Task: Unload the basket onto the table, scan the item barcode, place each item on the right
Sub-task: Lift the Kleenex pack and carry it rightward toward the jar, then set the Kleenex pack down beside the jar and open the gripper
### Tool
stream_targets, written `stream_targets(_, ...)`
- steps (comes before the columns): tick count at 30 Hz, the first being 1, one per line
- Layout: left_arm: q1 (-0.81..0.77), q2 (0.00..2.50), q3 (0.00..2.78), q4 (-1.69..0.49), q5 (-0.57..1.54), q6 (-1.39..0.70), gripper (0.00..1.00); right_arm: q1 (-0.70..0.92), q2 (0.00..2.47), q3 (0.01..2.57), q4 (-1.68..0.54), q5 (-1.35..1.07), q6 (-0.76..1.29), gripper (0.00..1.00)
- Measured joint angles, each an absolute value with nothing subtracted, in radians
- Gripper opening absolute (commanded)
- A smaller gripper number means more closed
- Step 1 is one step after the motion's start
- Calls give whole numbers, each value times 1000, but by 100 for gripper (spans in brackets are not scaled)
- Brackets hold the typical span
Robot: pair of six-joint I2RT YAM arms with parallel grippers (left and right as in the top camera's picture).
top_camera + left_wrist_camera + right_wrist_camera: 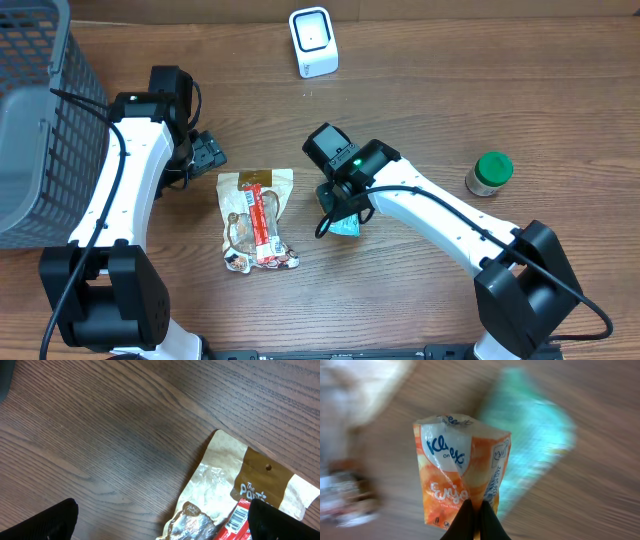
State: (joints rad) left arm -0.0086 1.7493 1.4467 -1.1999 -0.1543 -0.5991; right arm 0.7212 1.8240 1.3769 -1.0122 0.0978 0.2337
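While right jaws pinch tissue pack (462, 475), jar (490, 172) capped.

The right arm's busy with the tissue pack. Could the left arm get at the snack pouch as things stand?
Probably yes. The left gripper, jaws open, sits right beside the upper end of the snack pouch, with only bare table between, though a red packet lies on the pouch.

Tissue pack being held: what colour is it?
The tissue pack is orange and white with blue lettering; clearest in right wrist view.

The tissue pack (462, 475) is glossy plastic; the table (100, 435), matt grained wood.
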Motion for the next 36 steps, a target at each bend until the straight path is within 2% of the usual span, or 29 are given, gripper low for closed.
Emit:
stream_targets(4, -9, 1749, 1447, -1200, -154, -599, 99, 720, 1824, 1377, -1054, 366, 235, 4)
stream_targets(11, -9, 1749, 1447, -1200, -154, -599, 100, 720, 1824, 1377, -1108, 613, 247, 4)
stream_targets(23, -9, 1749, 1447, -1200, -154, -599, 99, 720, 1825, 1232, -1108, 836, 292, 4)
stream_targets(36, -9, 1749, 1447, -1200, -154, -599, 100, 720, 1834, 1109, -1037, 906, 296, 4)
